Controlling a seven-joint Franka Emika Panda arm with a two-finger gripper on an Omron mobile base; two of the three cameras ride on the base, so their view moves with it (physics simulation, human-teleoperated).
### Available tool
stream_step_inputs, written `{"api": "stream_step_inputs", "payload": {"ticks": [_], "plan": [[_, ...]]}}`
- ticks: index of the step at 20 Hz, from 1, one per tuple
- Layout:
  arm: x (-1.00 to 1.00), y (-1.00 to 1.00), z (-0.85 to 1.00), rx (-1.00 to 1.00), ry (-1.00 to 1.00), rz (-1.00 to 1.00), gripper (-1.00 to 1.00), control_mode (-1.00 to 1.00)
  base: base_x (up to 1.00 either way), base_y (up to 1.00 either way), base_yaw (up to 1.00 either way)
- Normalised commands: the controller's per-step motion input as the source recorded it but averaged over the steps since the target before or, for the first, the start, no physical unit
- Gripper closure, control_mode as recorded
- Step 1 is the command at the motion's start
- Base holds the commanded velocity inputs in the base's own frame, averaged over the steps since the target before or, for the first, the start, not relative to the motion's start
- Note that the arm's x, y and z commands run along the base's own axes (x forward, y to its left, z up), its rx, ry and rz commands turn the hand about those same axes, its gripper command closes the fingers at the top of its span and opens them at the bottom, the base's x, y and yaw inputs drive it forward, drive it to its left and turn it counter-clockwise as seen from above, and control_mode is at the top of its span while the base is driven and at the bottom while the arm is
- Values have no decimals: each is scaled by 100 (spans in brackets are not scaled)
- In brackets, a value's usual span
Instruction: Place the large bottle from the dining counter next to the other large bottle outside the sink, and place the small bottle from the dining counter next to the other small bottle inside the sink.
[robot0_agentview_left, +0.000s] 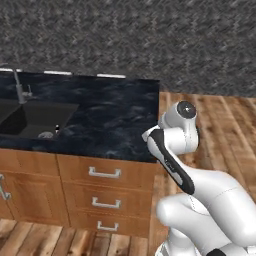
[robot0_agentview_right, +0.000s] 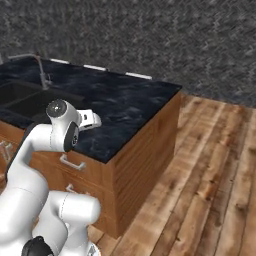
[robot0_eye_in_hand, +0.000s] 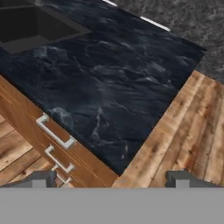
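The gripper (robot0_eye_in_hand: 112, 178) stands wide open and empty above the drawer fronts (robot0_eye_in_hand: 54, 146) and the black marbled countertop (robot0_eye_in_hand: 109, 83), beyond which the sink (robot0_agentview_left: 30, 120) holds a small dark-topped bottle (robot0_agentview_left: 57, 130) by its drain.

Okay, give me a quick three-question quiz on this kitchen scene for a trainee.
1. True or false: the gripper is holding a bottle.
2. In the left base view, the sink lies on which side of the counter? A) left B) right
3. What stands at the sink's far edge?

Key:
1. False; its fingers stand open and hold nothing.
2. A
3. The grey faucet.
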Motion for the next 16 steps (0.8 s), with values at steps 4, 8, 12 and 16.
{"api": "stream_step_inputs", "payload": {"ticks": [4, 8, 12, 16], "plan": [[0, 0, 0, 0, 0, 0, -100, 100, 0, -100, 0], [0, 0, 0, 0, 0, 0, -100, 100, 16, -100, 0], [0, 0, 0, 0, 0, 0, -100, 100, 54, -100, 0], [0, 0, 0, 0, 0, 0, -100, 100, 89, -100, -4]]}}
